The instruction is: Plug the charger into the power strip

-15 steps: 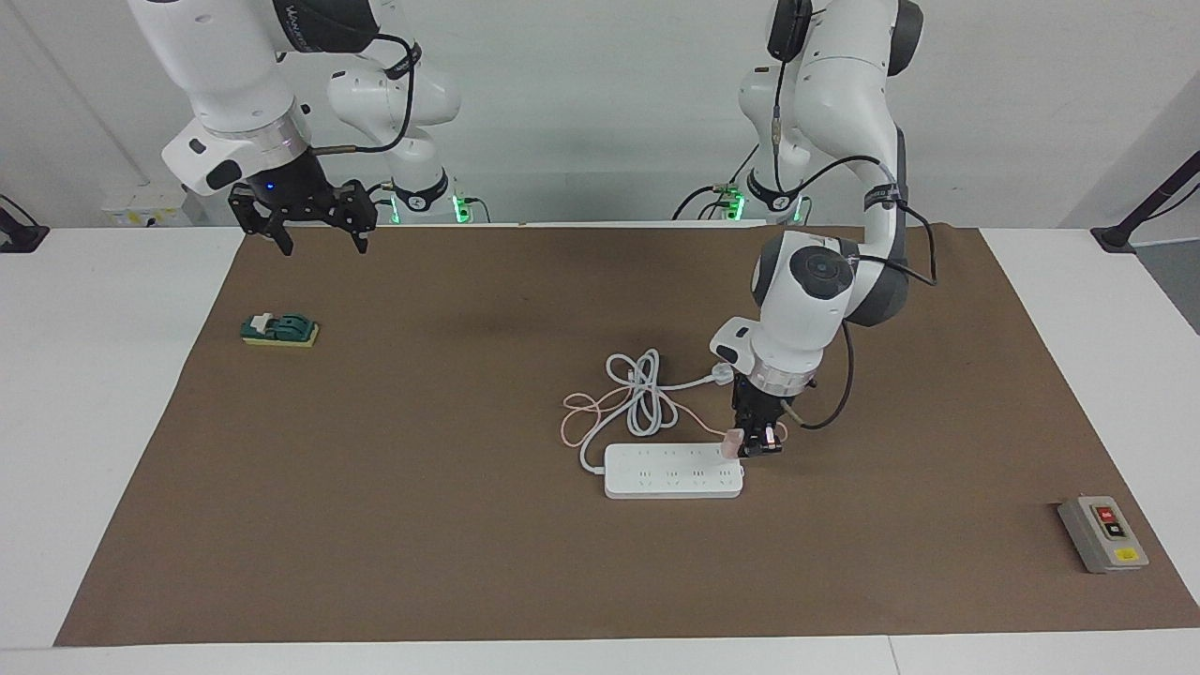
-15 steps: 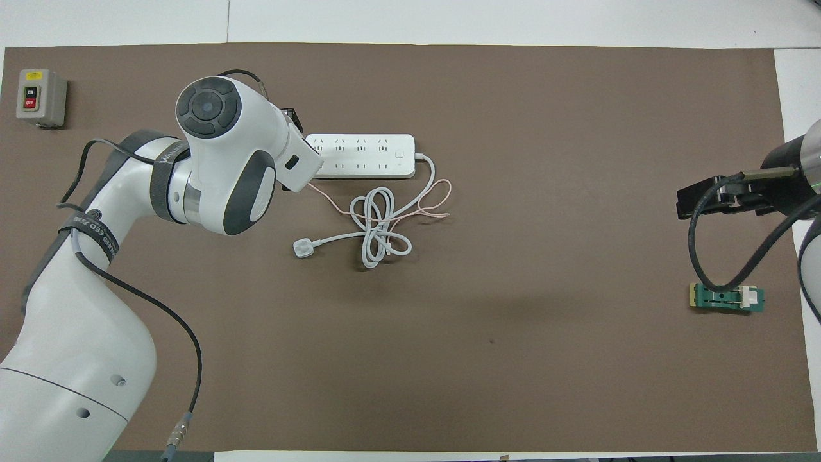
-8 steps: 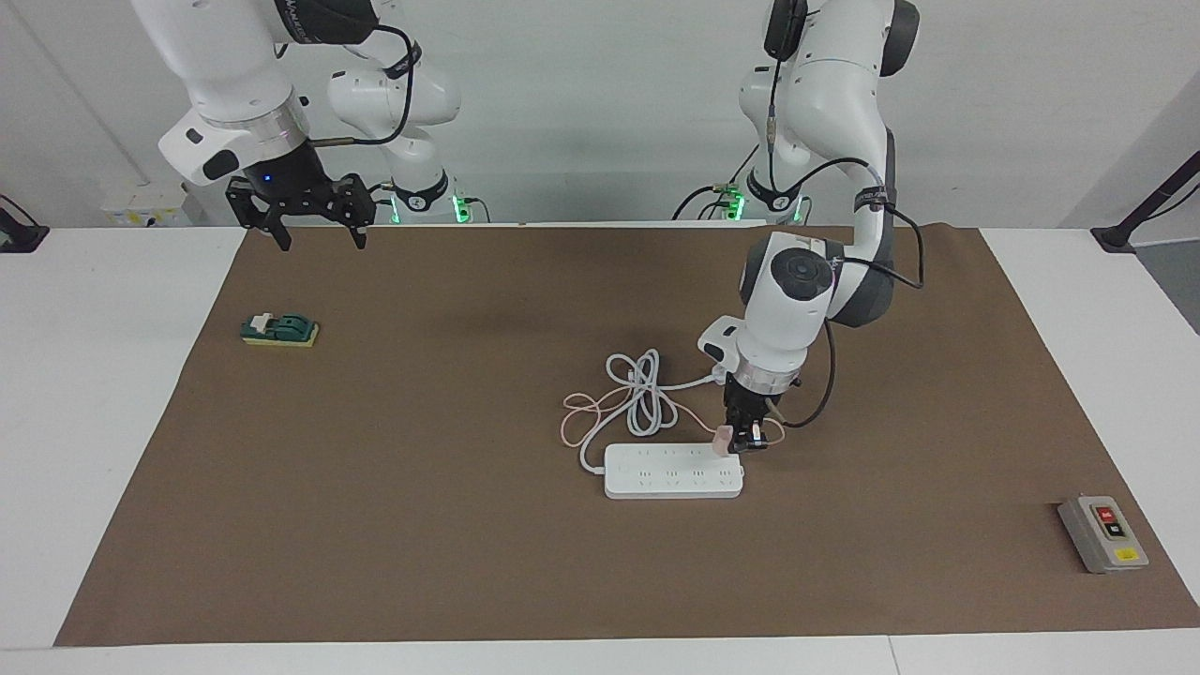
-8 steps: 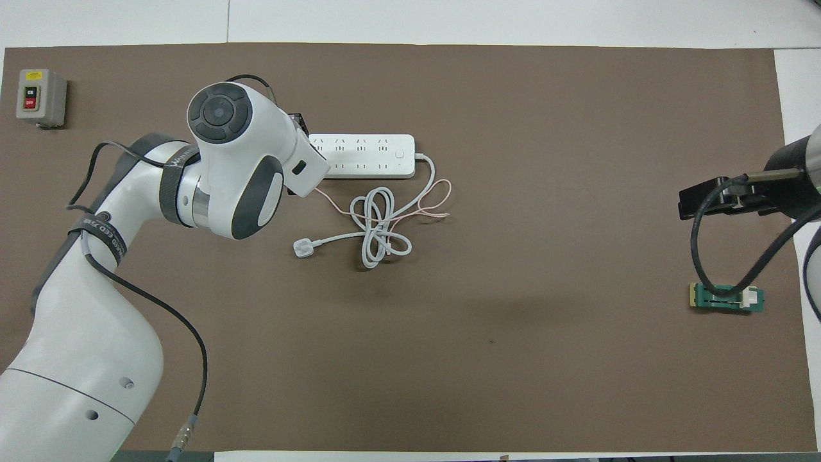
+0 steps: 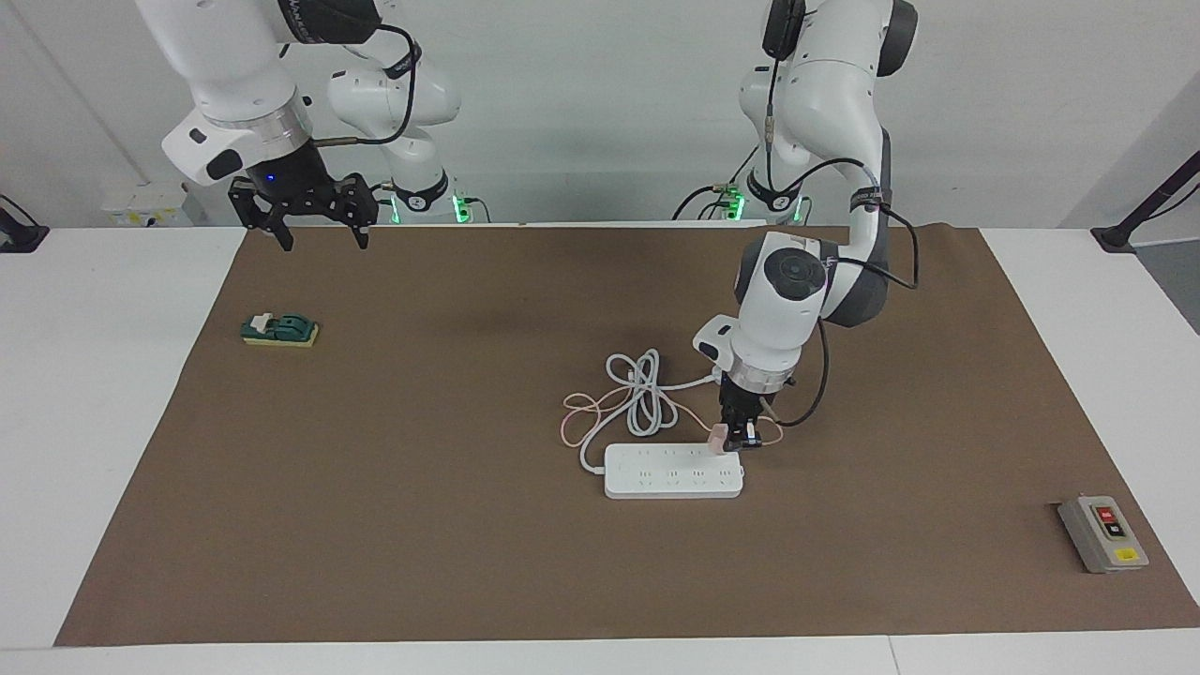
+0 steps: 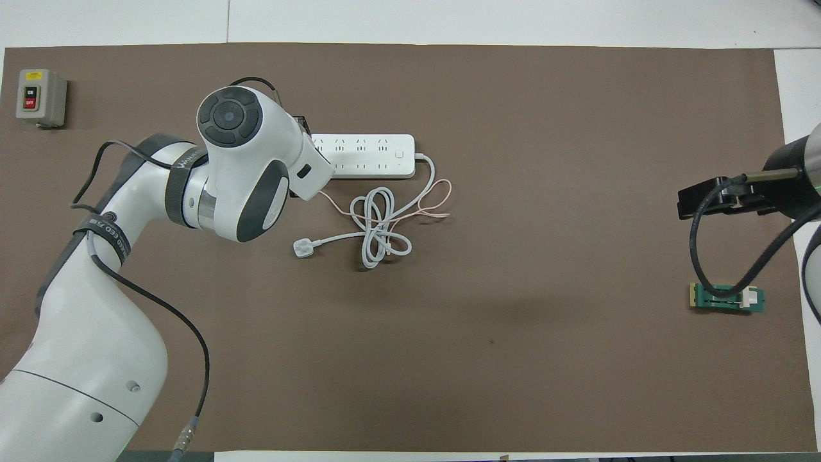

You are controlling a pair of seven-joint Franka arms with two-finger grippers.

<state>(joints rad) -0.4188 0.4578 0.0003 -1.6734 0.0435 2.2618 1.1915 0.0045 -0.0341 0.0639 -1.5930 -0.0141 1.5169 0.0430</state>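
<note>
A: Starting at the right arm's end of the table, what is sitting there?

B: The right gripper (image 5: 319,230) is waiting above the right arm's end of the brown mat (image 5: 422,525), its jaws standing wide apart and holding nothing. A small green block (image 5: 279,329) on a yellow base is lying on the mat near that end.

A: Moving toward the middle?

B: A coiled white cord (image 5: 643,392) with a white plug (image 6: 302,248) is lying on the mat, tangled with a thin pink cable (image 5: 583,412). The power strip (image 5: 672,471) is lying flat, just farther from the robots than the coil.

A: And the charger?

B: The left gripper (image 5: 741,436) is pointing down over the strip's corner nearest the left arm's end, jaws closed on the charger (image 5: 719,438). The pink cube is sitting right at the strip's top face; whether it is seated in a socket I cannot tell.

A: Anything at the left arm's end?

B: A grey switch box (image 5: 1102,532) with red and black buttons is resting near the mat's corner, well apart from the strip.
</note>
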